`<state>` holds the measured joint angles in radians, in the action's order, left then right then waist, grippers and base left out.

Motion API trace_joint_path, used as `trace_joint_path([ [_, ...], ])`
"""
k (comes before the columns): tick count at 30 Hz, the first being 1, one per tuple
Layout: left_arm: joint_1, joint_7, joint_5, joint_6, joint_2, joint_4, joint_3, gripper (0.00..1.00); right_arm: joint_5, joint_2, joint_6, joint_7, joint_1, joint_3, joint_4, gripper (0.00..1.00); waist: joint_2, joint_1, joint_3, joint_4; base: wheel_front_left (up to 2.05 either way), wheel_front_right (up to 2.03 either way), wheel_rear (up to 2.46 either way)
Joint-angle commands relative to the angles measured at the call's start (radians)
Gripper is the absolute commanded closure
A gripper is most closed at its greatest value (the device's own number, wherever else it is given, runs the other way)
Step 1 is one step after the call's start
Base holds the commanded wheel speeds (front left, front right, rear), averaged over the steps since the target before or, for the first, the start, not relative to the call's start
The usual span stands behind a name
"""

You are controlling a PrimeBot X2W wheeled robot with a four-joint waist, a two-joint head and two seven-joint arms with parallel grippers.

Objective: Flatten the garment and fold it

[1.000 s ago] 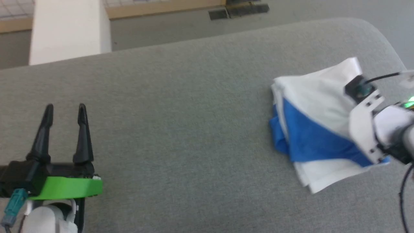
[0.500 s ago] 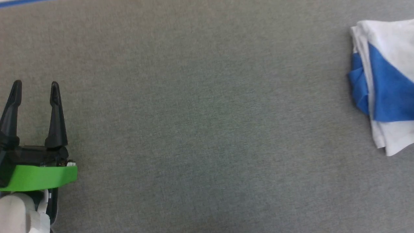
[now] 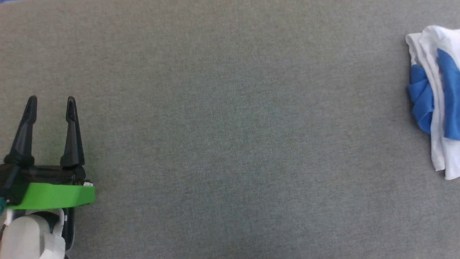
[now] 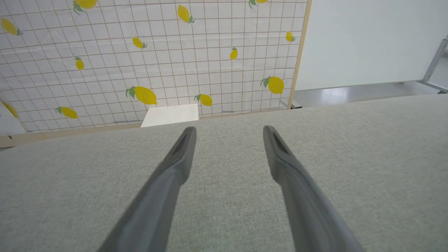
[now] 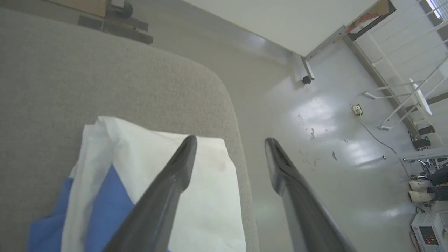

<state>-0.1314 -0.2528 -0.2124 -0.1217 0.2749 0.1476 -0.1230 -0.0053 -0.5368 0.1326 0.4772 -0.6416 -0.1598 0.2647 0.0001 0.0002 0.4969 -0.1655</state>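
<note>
Near left: left gripper (image 3: pixel 51 99) over bare grey surface (image 3: pixel 230 144), jaws wide, empty. Right edge: garment (image 3: pixel 422 100) lies folded, slightly rumpled. Right gripper (image 5: pixel 230 140) hovers over its far corner, jaws wide, gripping nothing. Folding looks done; next, lift clear without snagging cloth.

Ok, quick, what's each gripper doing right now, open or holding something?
Left gripper: open, empty.
Right gripper: open, empty; the T-shirt lies under it, not gripped.

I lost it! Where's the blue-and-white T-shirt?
The T-shirt lies at the head view's right edge, on the grey surface near its rounded corner, below the right gripper.
</note>
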Motion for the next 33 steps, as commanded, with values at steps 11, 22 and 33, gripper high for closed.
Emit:
trace_joint_path([
  [11,-0.005,-0.009,0.008,0.055,-0.083,-0.061,-0.008,0.00,0.096,0.263,-0.002,-0.335,-0.044,0.062,-0.221,0.00,-0.0001,-0.0002,-0.309,0.064,0.00,0.00,0.00],
  [22,0.016,-0.009,0.031,0.096,-0.142,-0.174,0.011,0.00,0.167,0.486,-0.002,-0.678,0.291,0.056,-0.260,0.00,-0.0001,-0.0002,-0.454,0.144,0.00,0.00,0.00],
  [33,0.039,-0.009,0.054,0.099,-0.180,-0.250,0.050,0.00,0.234,0.486,-0.002,-0.736,0.528,0.131,-0.126,0.00,-0.0001,-0.0002,-0.516,0.199,0.00,0.00,0.00],
])
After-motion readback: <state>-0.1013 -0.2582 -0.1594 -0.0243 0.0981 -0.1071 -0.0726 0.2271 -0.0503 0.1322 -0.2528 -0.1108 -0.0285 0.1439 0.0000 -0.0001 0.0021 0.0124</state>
